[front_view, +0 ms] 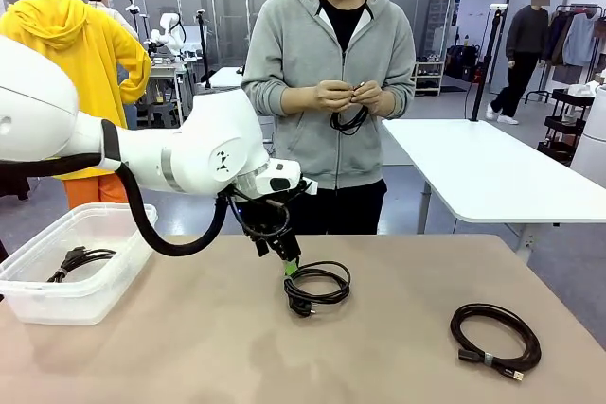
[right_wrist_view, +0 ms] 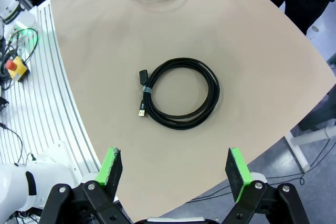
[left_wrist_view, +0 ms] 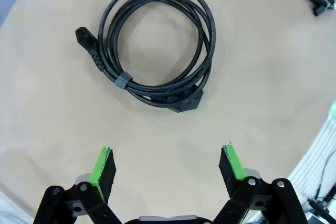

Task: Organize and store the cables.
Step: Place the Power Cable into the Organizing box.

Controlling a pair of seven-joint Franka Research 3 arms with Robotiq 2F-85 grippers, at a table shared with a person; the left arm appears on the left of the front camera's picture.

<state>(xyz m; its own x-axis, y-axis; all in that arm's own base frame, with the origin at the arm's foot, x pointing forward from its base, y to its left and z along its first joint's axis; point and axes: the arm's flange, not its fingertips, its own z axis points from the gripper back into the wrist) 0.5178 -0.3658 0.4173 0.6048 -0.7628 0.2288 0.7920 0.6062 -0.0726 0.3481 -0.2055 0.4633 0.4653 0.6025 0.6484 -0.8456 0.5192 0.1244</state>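
Note:
A black coiled cable (front_view: 317, 286) lies mid-table, bound by a small grey tie (left_wrist_view: 122, 81). My left gripper (front_view: 281, 254) hovers open well above the table, short of the cable. In the left wrist view this cable (left_wrist_view: 207, 35) lies ahead of the open left gripper (left_wrist_view: 168, 166), with nothing between the green pads. A second coiled cable (front_view: 494, 338) rests at the table's right front. In the right wrist view it (right_wrist_view: 214, 90) lies below my open right gripper (right_wrist_view: 176, 169), well apart from it. A third cable (front_view: 80, 260) lies in the clear bin (front_view: 38, 295). The person holds another cable (front_view: 350, 122) in both hands.
The clear plastic bin stands at the table's left edge. The person stands at the far side, hands at chest height. The tan table (front_view: 189, 347) has bare room between the two cables. A white table (front_view: 492, 167) stands behind on the right.

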